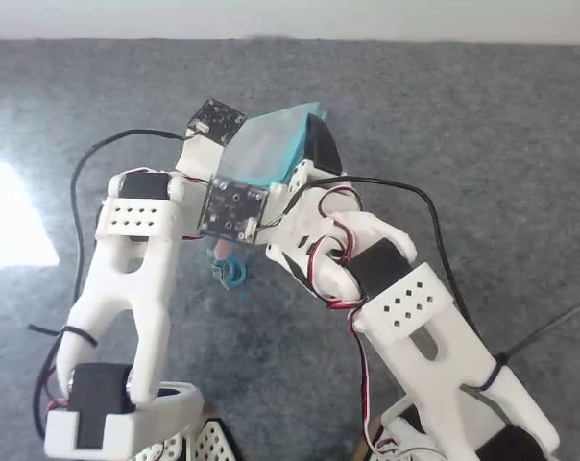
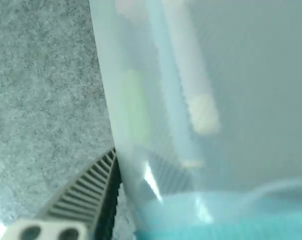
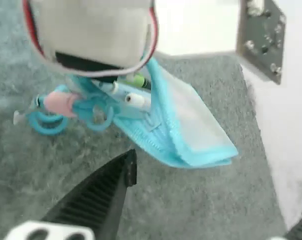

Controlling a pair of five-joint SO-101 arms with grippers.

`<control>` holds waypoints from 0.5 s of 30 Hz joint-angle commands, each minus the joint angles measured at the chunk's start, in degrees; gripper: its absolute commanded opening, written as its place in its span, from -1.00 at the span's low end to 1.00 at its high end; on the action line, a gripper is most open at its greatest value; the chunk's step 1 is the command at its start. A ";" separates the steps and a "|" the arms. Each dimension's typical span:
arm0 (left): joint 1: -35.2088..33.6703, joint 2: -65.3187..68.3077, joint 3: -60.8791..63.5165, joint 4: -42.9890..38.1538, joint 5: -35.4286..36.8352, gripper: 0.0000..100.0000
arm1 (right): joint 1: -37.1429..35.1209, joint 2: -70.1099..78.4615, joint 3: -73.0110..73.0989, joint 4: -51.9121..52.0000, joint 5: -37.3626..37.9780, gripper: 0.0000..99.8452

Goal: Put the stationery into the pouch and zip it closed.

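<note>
pouch [image 3: 191,125] — in left tool [image 3: 98,77], unzipped | pens [image 3: 134,98], scissors [image 3: 43,122] poking out

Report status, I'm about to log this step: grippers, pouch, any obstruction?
Left gripper shut on pouch. Right gripper open, short of it. Unzipped; pens and scissors handles jut from the mouth, blocking closure.

No text, label, number or sign legible anywhere. Circuit board [image 1: 234,206] near scene centre: pale specks only, too small to read. Translucent pouch [image 1: 271,149], just beyond board: no print legible on it.
</note>
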 commanded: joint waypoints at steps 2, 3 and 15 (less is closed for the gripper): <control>0.44 0.97 0.66 2.64 -0.26 -0.98 | 0.40 1.01 -3.96 2.51 5.45 -0.02; 0.35 1.14 0.66 2.37 -0.26 -0.98 | 0.48 1.71 -4.48 2.95 5.71 -0.02; -1.05 0.62 0.31 2.73 -0.26 -0.98 | 0.84 2.15 -5.19 6.46 4.13 -0.02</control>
